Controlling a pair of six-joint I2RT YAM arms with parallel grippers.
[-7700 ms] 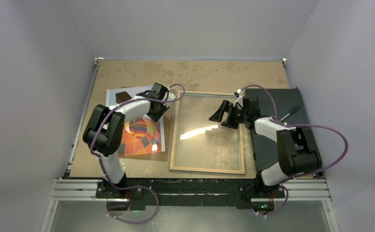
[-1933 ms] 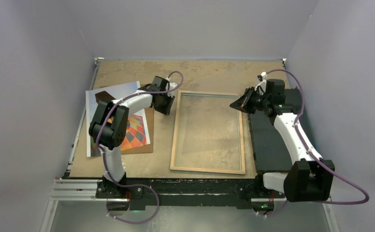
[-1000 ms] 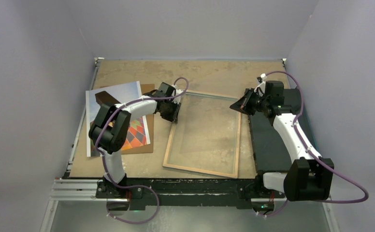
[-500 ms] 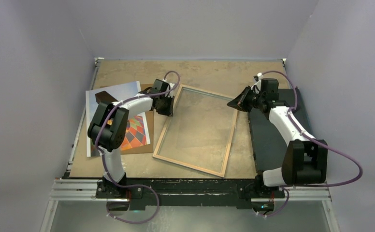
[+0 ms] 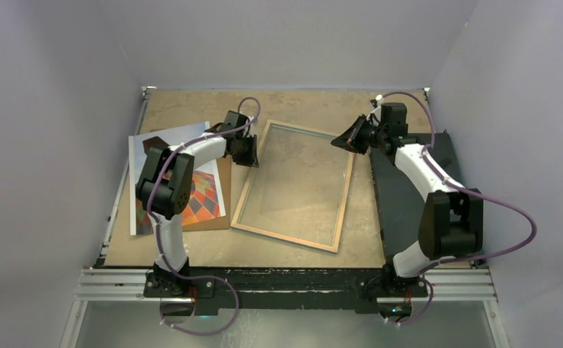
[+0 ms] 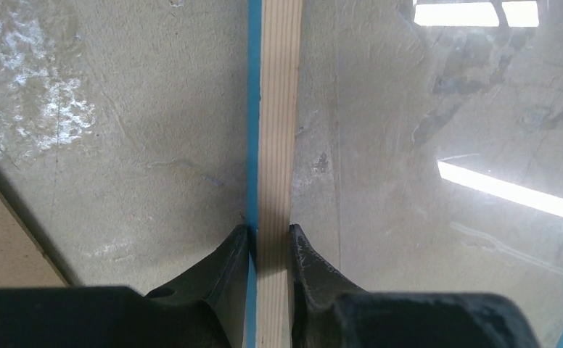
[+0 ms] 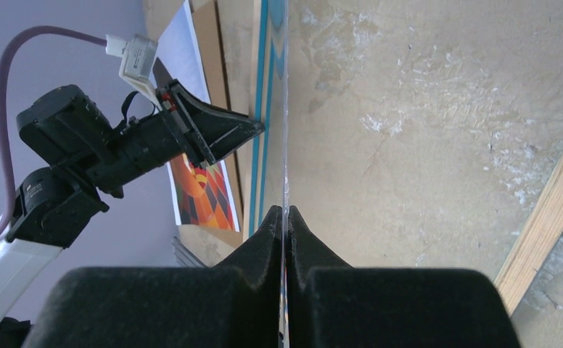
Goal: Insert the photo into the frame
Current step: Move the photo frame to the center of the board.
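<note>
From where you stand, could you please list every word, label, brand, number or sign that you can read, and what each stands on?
None: no legible text in any view.
The hot-air balloon photo shows only colour patches and sky.
The blue-edged wooden picture frame, plain brown backing board, dark mat and white cable plug bear no readable marking.

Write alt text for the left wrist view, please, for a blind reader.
Two black fingers pinch the light wooden rim of a blue-edged rectangular picture frame, seen close up. To the right, its clear glass pane reflects bright lights over a mottled beige tabletop.
</note>
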